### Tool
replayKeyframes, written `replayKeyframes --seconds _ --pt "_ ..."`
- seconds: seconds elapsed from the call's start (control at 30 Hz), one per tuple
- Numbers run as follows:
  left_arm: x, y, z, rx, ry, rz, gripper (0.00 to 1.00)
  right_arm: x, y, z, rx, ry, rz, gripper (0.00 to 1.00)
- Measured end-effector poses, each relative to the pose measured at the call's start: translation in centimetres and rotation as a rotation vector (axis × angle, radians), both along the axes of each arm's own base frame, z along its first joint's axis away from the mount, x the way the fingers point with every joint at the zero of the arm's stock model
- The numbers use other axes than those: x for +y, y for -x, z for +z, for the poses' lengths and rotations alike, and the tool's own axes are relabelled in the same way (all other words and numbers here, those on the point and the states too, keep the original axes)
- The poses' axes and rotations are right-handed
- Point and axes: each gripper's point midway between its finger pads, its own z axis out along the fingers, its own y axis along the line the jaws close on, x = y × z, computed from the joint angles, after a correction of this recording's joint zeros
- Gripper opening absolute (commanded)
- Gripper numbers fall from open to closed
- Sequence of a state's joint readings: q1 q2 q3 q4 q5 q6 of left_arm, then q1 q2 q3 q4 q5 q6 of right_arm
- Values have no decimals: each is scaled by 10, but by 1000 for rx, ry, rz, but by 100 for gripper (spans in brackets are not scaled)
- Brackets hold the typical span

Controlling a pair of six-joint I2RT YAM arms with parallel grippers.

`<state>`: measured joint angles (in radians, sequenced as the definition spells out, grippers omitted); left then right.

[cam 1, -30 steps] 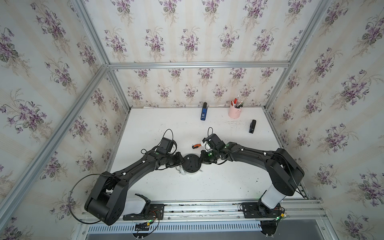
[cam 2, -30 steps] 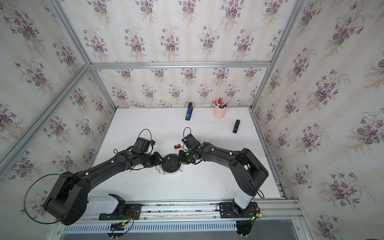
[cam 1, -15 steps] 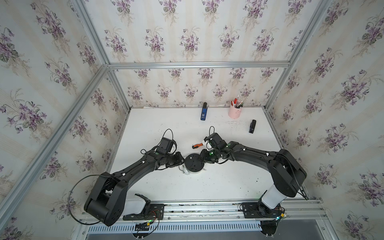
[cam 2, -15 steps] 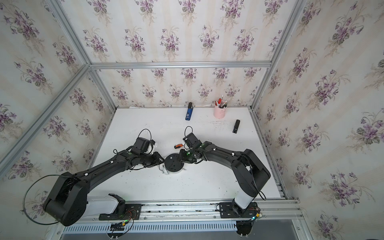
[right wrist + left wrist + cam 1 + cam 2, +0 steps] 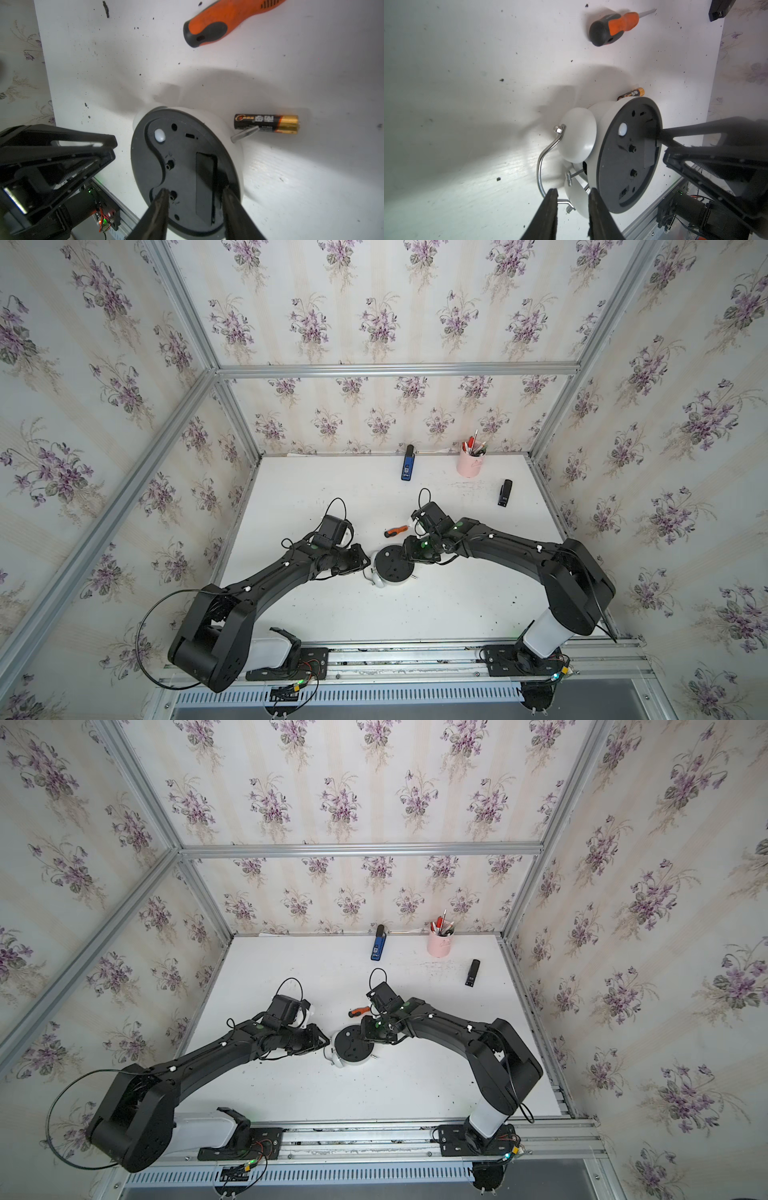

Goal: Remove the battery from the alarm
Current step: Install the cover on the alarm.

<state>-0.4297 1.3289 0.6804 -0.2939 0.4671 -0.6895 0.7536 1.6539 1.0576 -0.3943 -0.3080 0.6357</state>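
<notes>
The alarm [image 5: 392, 568] [image 5: 352, 1048] lies face down mid-table, black back panel [image 5: 176, 166] up. Its battery slot [image 5: 205, 182] is an empty dark recess. The battery [image 5: 267, 124] [image 5: 632, 94], black with a gold end, lies on the table just beyond the alarm's rim, beside a metal foot. My right gripper [image 5: 194, 189] [image 5: 409, 553] hovers open over the back panel, fingers astride the slot, holding nothing. My left gripper [image 5: 573, 190] [image 5: 365, 562] is at the alarm's left edge, part open beside the lower bell [image 5: 577, 199] and the handle's end. In both top views the battery is hidden.
An orange-and-black screwdriver [image 5: 397, 531] [image 5: 224, 18] lies just behind the alarm. At the back stand a blue device [image 5: 408, 464] and a pink pen cup [image 5: 470, 462], and a black stapler-like block [image 5: 505, 492] lies at the right. The metal rail [image 5: 395, 659] runs along the front.
My right gripper's jaws have spread apart over the alarm's back. The alarm has slid slightly to the right. The left arm has hardly moved.
</notes>
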Motion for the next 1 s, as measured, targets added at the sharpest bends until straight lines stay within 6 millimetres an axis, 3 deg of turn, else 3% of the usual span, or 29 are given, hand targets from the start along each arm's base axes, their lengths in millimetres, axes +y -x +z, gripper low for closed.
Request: replayKeyframes --seconds 0.43,0.47,0.6,0.77,1.0 --pt "0 1 0 -2 -4 -7 31 -15 -6 12 -24 69 -7 55" --pt "0 1 -1 -2 -4 -7 30 -15 -6 14 -28 69 -7 50" --pt "0 0 0 -2 -4 -8 31 -12 -7 28 -63 29 7 0" --pt "0 0 0 -1 -5 -8 31 0 -3 19 -26 -32 29 0" --pt "0 0 0 -2 -5 -8 30 1 -1 5 3 -34 31 0"
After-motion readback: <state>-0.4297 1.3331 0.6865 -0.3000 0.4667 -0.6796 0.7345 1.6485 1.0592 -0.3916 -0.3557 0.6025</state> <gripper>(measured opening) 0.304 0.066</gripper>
